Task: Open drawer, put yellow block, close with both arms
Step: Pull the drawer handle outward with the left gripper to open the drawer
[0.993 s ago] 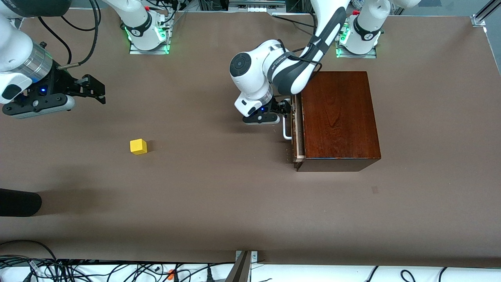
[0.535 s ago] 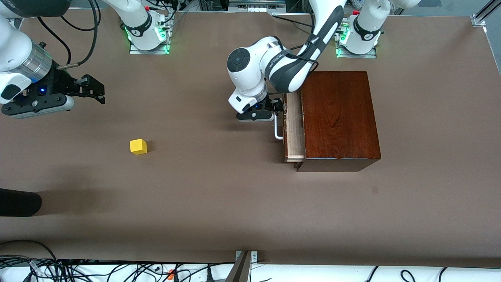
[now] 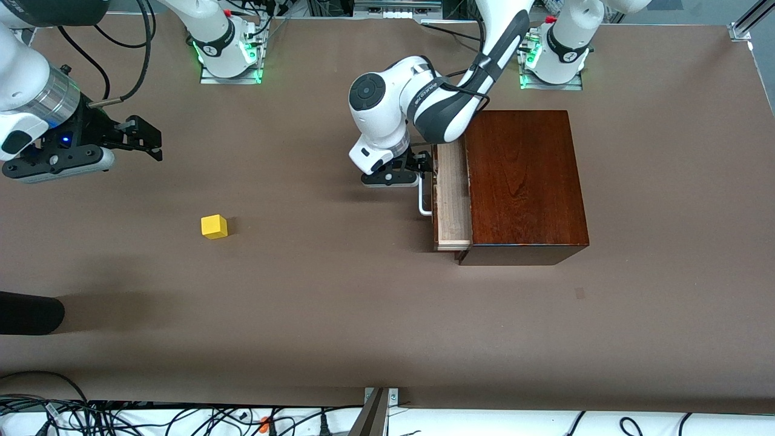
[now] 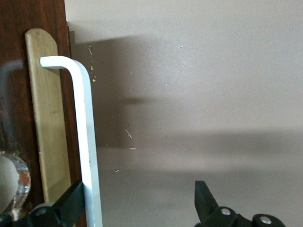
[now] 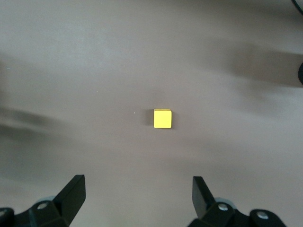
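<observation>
The dark-brown wooden box [image 3: 524, 181] stands at the left arm's end of the table. Its drawer [image 3: 453, 206] is pulled partly out and shows a strip of pale tray. My left gripper [image 3: 425, 165] is open at the white bar handle [image 3: 423, 203]. In the left wrist view one finger [image 4: 72, 204] sits hooked between the handle [image 4: 87, 142] and the drawer front, while the other stands wide apart; the gripper [image 4: 138, 202] holds nothing. The yellow block [image 3: 214, 226] lies on the bare table. My right gripper [image 3: 147, 140] hangs open, with the block [image 5: 163, 118] ahead of its jaws [image 5: 137, 198].
A black rounded object [image 3: 27, 313] juts in at the right arm's end, nearer the front camera than the block. The arm bases [image 3: 227, 51] [image 3: 554, 54] stand along the table's edge farthest from the camera. Cables [image 3: 121, 418] lie off the near edge.
The left gripper has drawn the handle toward the right arm's end, and the drawer has slid farther out of the box. The right arm and the yellow block have not moved.
</observation>
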Controlling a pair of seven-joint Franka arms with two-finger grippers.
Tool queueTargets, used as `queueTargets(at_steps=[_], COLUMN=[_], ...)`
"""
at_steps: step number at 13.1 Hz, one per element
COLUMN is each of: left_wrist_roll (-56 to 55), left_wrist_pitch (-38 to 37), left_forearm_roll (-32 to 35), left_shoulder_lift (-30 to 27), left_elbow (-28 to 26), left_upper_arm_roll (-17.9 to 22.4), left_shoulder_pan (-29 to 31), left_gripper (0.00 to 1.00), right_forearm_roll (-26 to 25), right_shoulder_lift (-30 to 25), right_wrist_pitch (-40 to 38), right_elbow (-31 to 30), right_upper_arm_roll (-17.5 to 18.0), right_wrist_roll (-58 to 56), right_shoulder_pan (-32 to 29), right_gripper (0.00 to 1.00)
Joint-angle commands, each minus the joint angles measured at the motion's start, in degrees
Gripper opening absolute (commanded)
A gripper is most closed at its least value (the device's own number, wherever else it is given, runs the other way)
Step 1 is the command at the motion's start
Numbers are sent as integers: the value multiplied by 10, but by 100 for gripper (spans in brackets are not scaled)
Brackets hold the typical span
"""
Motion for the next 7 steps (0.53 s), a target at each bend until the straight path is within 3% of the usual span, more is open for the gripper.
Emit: queueTargets(at_steps=[1,7], left_wrist_roll=[-11,-11], left_wrist_pitch=[15,15], left_forearm_roll=[-34,-34], left_shoulder_lift=[23,24], left_elbow=[35,46], left_upper_arm_roll=[-10,-10], left_shoulder_pan=[-15,-14], left_gripper=[100,100], right_forearm_roll=[-8,-7], right_shoulder_lift=[5,5], right_wrist_pitch=[-11,-10], right_elbow=[15,15], right_upper_arm_roll=[-1,-1], right_wrist_roll=[0,0], right_shoulder_pan=[1,1], right_gripper=[100,100])
